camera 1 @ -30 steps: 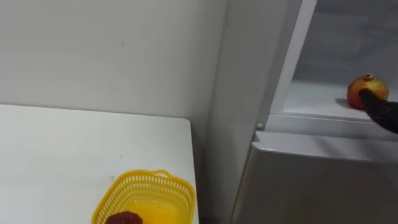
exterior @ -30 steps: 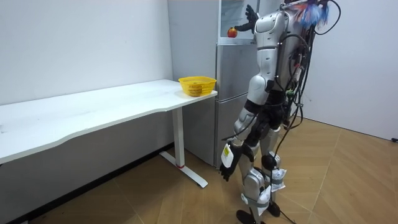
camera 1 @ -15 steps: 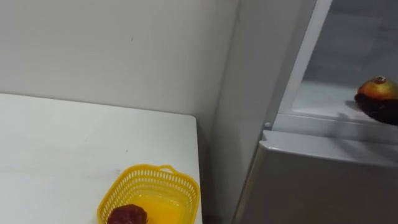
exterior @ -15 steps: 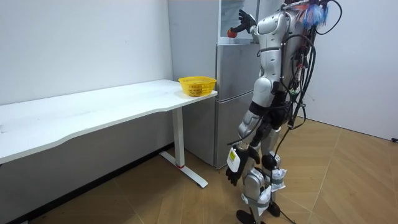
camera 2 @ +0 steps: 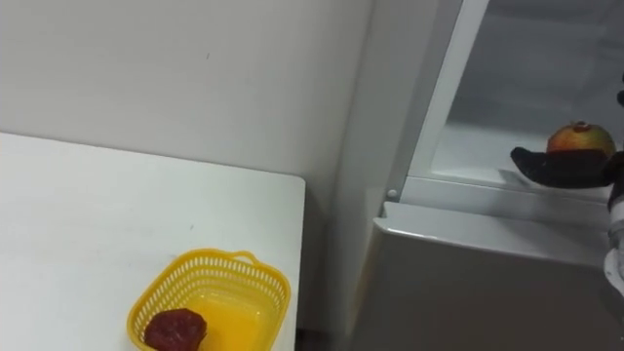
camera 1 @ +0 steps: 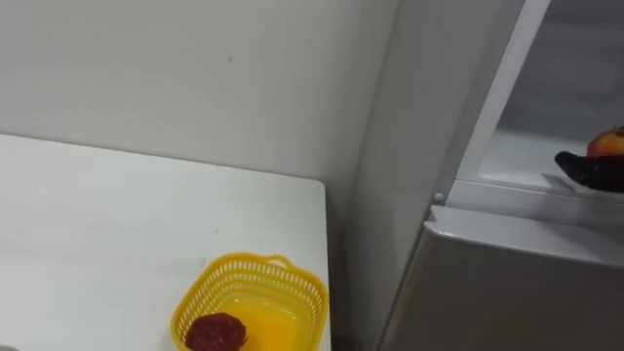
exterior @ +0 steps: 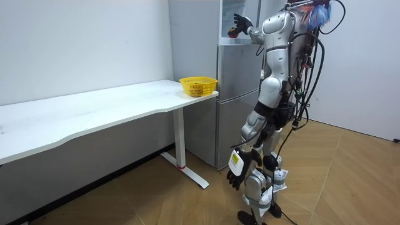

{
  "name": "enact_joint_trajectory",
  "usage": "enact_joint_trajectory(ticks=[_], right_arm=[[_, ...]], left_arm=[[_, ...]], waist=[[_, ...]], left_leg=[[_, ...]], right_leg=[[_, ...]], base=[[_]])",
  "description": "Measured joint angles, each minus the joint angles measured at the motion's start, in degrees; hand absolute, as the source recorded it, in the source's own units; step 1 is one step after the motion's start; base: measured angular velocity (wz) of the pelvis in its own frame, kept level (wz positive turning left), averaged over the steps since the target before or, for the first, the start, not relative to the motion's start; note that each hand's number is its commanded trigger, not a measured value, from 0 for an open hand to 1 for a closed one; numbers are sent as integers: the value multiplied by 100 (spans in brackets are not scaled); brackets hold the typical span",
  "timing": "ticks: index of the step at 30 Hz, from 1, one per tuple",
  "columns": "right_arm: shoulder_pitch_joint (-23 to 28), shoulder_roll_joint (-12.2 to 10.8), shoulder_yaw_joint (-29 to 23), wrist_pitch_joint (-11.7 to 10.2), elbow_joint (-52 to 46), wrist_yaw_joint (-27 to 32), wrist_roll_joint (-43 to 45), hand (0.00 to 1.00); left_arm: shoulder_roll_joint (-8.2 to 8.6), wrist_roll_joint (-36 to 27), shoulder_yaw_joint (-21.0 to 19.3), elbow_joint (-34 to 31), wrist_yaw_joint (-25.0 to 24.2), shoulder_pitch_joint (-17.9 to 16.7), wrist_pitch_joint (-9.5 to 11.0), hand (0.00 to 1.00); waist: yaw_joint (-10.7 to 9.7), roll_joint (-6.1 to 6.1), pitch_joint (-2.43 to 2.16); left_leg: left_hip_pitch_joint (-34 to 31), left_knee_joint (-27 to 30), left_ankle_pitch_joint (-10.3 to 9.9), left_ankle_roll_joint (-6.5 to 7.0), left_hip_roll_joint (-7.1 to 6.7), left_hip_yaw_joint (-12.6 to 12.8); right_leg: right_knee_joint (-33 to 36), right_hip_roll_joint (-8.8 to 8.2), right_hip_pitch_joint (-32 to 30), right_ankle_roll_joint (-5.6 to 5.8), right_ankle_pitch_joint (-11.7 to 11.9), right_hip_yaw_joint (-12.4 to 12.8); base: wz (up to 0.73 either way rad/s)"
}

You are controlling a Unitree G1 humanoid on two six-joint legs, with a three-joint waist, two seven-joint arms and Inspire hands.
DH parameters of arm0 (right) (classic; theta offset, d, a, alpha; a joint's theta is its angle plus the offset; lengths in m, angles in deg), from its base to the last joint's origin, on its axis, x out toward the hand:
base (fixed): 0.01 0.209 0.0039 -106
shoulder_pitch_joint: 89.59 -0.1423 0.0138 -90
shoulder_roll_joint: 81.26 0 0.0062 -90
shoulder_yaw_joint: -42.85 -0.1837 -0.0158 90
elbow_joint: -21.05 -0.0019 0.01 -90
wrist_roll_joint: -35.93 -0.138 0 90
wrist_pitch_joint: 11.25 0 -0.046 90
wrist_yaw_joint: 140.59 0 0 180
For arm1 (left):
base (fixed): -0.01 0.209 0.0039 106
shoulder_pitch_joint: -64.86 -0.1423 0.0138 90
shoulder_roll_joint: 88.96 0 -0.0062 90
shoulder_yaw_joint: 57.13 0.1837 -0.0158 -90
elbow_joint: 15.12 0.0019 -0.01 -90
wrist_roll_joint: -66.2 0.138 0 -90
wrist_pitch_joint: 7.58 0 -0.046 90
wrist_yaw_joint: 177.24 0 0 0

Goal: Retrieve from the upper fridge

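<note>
A red-and-yellow round fruit [camera 2: 581,137] sits on the white shelf [camera 2: 468,156] of the open upper fridge compartment. My right hand [camera 2: 551,168] reaches onto that shelf. Its dark fingers lie stretched along the fruit's front and lower side, touching it but not closed round it. The same fruit [camera 1: 610,143] and right hand [camera 1: 589,172] show at the right edge of the left eye view. In the room view I stand upright close to the fridge [exterior: 232,100] with the right arm raised to the shelf. My left hand [exterior: 237,177] hangs relaxed by my knee.
A yellow basket [camera 1: 292,292] holding a dark red fruit [camera 1: 215,331] stands at the corner of the white table [camera 1: 117,234], just left of the fridge. The lower fridge door [camera 2: 468,283] is closed. Wooden floor lies behind me.
The camera has shifted, moving the scene rightward. My right hand went from beside the fruit to lying along its front. My body moved slightly away from the fridge and the left hand swung back.
</note>
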Motion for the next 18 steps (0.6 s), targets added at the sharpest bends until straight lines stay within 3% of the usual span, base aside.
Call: enact_joint_trajectory(ticks=[2,8,13,18], right_arm=[[-27,111,128,5,152,-17,-60,0],[-84,121,158,70,407,-117,-72,0],[-108,122,159,66,641,-116,-112,0],[-259,122,181,70,937,-104,-229,0]], left_arm=[[0,-8,4,1,1,-4,-12,0],[1,-4,-2,-41,12,0,-61,0],[-20,-16,0,-119,12,6,-74,0],[-49,-51,0,-121,10,9,-78,0]], waist=[[-6,-8,-5],[-30,-28,-26],[-19,-105,-88],[2,-101,-68]], left_leg=[[-2,2,0,0,0,-4],[-27,10,2,-2,0,-7],[-81,21,7,-6,0,-19],[-93,20,6,-6,-1,-21]], right_leg=[[1,-3,1,-1,1,-12],[10,-6,-18,-2,1,-37],[10,-6,-64,-7,4,-63],[9,-10,-74,-10,7,-71]], base=[[0],[0],[0],[0]])
